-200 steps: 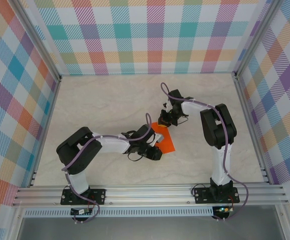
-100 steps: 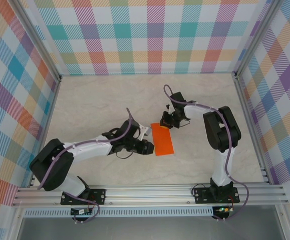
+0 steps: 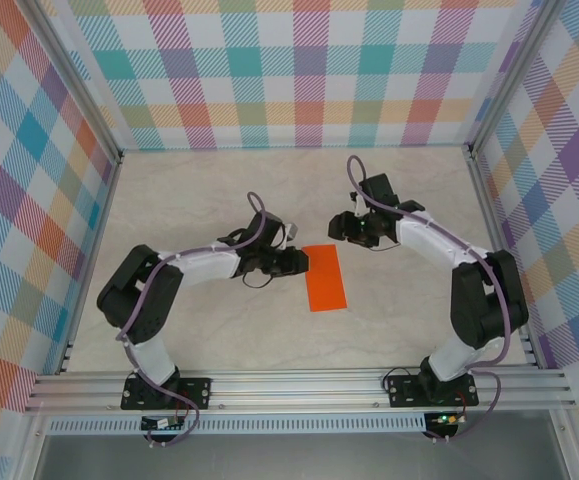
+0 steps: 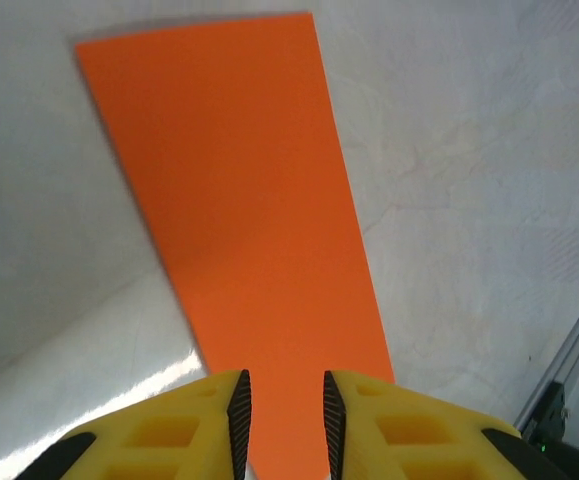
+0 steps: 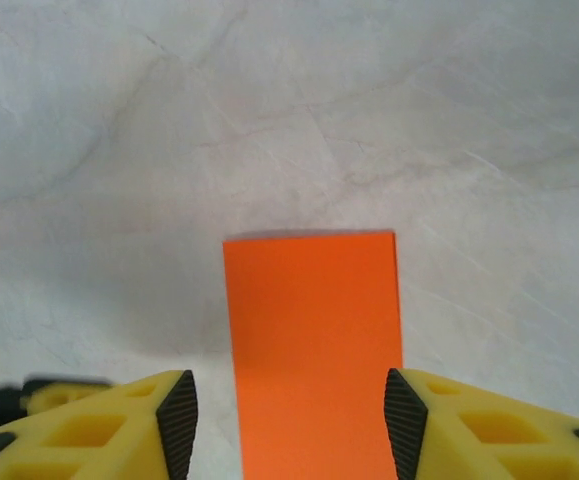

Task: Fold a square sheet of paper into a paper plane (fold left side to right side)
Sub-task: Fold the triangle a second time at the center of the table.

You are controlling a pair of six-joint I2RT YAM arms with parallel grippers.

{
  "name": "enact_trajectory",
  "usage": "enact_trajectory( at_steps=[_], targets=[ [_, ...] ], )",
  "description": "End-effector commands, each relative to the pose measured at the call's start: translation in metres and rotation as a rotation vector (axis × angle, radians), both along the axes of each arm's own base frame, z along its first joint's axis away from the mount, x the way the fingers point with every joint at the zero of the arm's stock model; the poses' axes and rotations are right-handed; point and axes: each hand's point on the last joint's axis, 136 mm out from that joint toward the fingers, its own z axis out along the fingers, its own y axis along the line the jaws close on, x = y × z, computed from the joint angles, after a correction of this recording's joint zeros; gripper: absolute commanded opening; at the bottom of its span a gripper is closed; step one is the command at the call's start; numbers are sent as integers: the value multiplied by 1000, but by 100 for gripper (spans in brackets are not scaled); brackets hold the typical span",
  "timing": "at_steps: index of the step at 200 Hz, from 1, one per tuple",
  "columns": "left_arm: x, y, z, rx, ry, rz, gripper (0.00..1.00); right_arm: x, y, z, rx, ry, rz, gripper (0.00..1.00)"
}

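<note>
Lying flat near the middle of the pale marbled surface (image 3: 189, 200): the bright orange square sheet of paper (image 3: 325, 278) (image 4: 259, 230) (image 5: 314, 340), now a narrow rectangle with its long side running near to far. Left-to-right half fold looks done, judging by that shape; which long edge is the crease I cannot tell. The left tool (image 3: 297, 262) (image 4: 281, 385) sits at the sheet's left edge toward the far end, jaws a narrow gap apart, gripping nothing. The right tool (image 3: 341, 228) (image 5: 289, 395) is just past the far short edge, jaws wide apart, also free of the sheet. Likely between folds. The next move probably means pinning the sheet with one tool while the other lifts a far corner toward the centre line. Thin paper, so it may slide.
</note>
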Motion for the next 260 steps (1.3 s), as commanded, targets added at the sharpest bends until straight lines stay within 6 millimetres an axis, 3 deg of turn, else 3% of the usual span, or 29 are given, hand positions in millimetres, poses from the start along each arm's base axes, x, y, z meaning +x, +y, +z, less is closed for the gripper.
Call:
enact_trajectory(
  at_steps=[1, 43, 106, 190, 260],
  targets=[
    [29, -6, -3, -2, -6, 49, 27, -31, -10, -25, -34, 90, 39, 59],
    [61, -4, -29, 65, 10, 98, 25, -53, -3, -36, 49, 161, 66, 70],
    [62, 3, -53, 137, 34, 93, 24, -63, -1, -46, 151, 263, 52, 72],
    [70, -4, -55, 132, 29, 76, 23, -70, 3, -63, 215, 383, 22, 64],
    [62, -1, -57, 197, 13, 47, 22, -75, -6, -71, 153, 402, 3, 62]
  ],
)
